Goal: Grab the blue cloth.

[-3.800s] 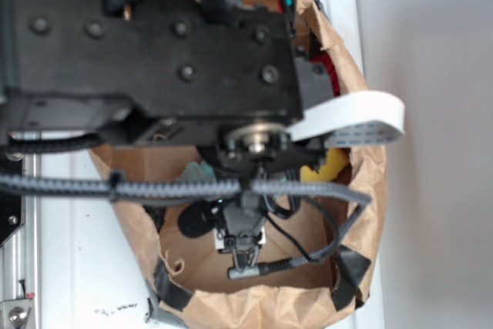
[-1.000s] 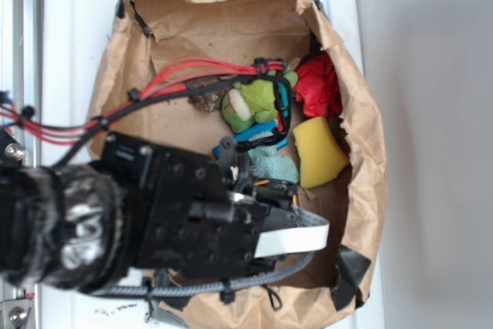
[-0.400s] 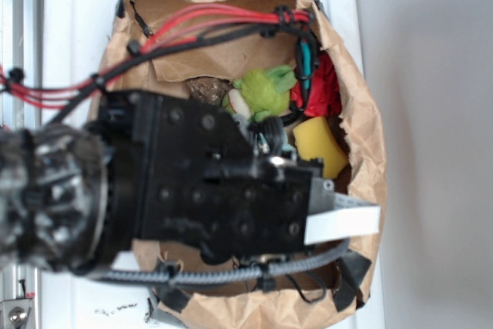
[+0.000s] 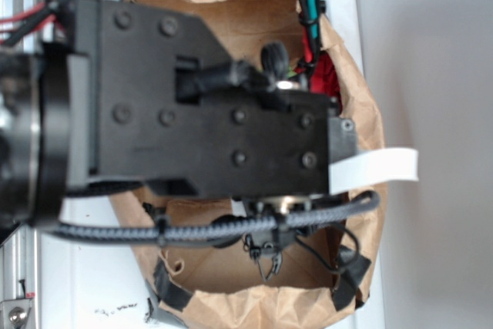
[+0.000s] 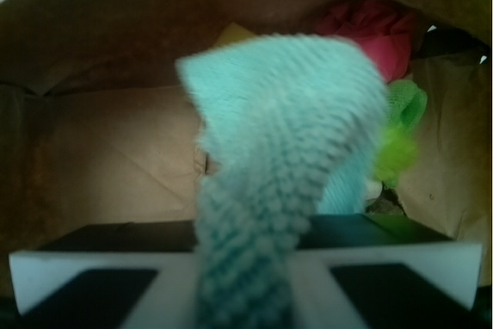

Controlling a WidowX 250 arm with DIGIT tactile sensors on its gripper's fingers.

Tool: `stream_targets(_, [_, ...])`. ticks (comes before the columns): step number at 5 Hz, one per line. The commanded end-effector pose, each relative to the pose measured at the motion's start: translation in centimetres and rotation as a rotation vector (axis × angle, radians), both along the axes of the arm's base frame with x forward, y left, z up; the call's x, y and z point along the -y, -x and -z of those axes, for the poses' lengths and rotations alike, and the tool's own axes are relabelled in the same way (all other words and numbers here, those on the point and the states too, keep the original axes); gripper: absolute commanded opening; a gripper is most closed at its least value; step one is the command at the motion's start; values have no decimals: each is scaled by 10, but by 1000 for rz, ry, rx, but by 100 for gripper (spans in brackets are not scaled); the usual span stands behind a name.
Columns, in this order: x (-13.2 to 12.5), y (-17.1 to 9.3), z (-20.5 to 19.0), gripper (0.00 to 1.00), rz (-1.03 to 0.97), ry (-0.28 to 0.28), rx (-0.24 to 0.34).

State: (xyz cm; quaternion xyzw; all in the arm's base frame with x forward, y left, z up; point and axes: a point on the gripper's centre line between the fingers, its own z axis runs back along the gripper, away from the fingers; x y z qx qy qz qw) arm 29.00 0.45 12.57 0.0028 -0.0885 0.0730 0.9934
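1. In the outside view, the big black robot arm (image 4: 192, 121) covers most of the crumpled brown paper bag (image 4: 362, 159). It hides nearly everything inside the bag.
2. Only a bit of red fabric (image 4: 327, 82) peeks out past the arm, near the bag's right wall. The soft light blue fuzzy cloth cannot be seen here at all.
3. A flat white ribbon cable (image 4: 377, 169) sticks out over the bag's right edge. A grey braided cable (image 4: 231, 225) runs across the bag under the arm.
4. In the wrist view, the soft light blue fuzzy cloth (image 5: 277, 175) fills the middle. It rises from the gripper (image 5: 245, 298) at the bottom edge and folds over, inside the bag.
5. The gripper looks closed on the cloth, with the cloth pinched in the middle. The fingers themselves are blurry and cut off.
6. Behind the cloth, deeper in the bag, are the red fabric (image 5: 377, 25), a green plush toy (image 5: 400, 125) and a small yellow corner (image 5: 231, 35).
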Motion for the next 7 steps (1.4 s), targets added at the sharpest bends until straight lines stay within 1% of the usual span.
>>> stream_targets(1, [-8, 6, -43, 0, 14, -65, 98])
stream_targets(2, [-12, 10, -51, 0, 19, -67, 92])
stream_targets(3, [-17, 9, -61, 0, 15, -52, 77])
stream_targets(5, [-12, 8, -74, 0, 1, -25, 74])
stream_targets(6, [-10, 9, -74, 0, -1, -26, 92])
stream_targets(7, [-9, 9, -69, 0, -10, -34, 98])
